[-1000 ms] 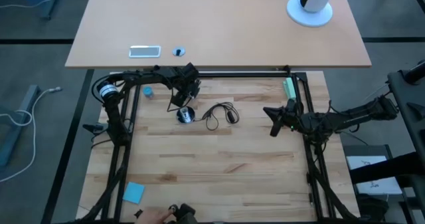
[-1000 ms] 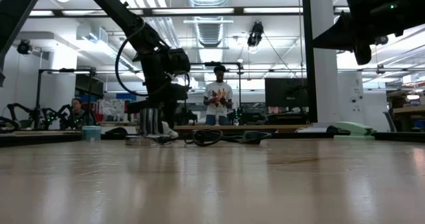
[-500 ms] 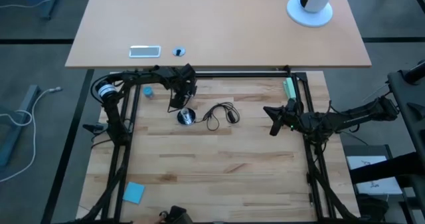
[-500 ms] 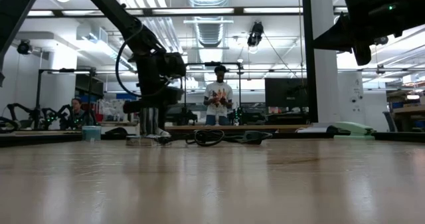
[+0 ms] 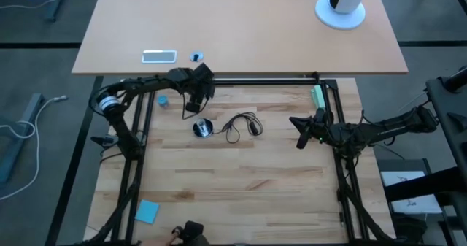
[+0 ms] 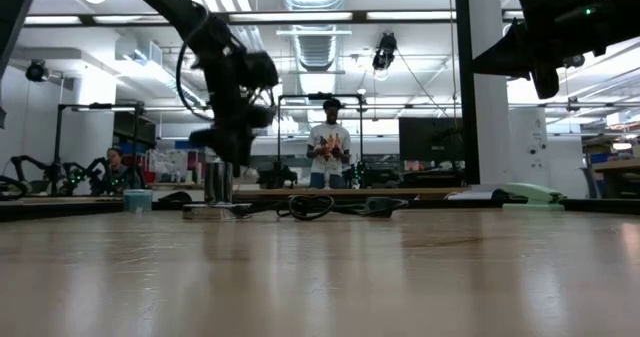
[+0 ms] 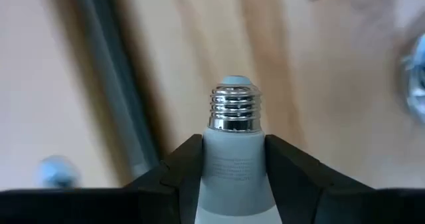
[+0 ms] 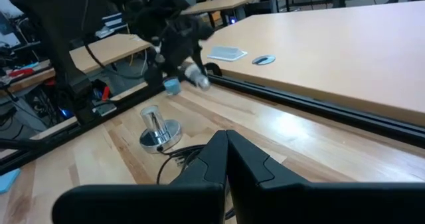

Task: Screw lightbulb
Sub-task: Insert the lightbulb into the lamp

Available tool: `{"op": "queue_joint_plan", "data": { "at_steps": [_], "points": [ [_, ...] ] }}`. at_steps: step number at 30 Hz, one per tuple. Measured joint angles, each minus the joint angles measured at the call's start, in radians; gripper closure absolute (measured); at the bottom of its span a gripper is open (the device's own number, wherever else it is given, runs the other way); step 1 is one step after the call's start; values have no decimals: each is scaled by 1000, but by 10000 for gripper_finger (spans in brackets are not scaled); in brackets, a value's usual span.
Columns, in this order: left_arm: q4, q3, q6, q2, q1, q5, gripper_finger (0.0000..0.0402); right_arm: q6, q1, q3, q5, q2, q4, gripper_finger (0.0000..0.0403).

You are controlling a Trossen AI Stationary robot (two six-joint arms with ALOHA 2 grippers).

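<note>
The left arm reaches in from the left frame post along the far edge of the desk, its wrist bent downward and raised above the surface. The left gripper [image 7: 234, 174] has its jaws closed on the white frosted lightbulb with a silvery screw base [image 7: 234, 144], base pointing away from the wrist. The right arm lies stretched level from the right side, its right gripper [image 5: 298, 131] raised, jaws pressed together.

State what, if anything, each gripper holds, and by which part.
The left gripper holds the lightbulb by its white body, screw base sticking out beyond the fingers. The right gripper holds nothing.
</note>
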Motion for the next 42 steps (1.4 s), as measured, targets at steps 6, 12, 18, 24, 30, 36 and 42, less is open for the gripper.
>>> {"op": "queue_joint_plan", "data": {
  "at_steps": [6, 12, 18, 24, 30, 36, 42],
  "points": [
    [-19, 31, 33, -77, -11, -31, 271, 3, 0, -1, -6, 0, -2, 403],
    [-82, -20, 94, -157, -137, -195, 278, 31, 0, -1, -8, 0, -8, 403],
    [-65, -101, 90, -220, -335, -411, 321, 43, 0, -1, -8, 0, -7, 403],
    [-19, -148, -65, -267, -483, -467, 392, 43, -1, -2, -8, 0, 0, 403],
    [-23, -178, -212, -298, -538, -466, 384, 44, -1, -2, -8, 0, 3, 403],
    [33, -174, -313, -302, -541, -341, 394, 44, -1, -2, -8, 0, 5, 403],
    [139, -179, -334, -263, -538, -257, 385, 45, -1, -2, -8, 0, 5, 403]
  ]
}}
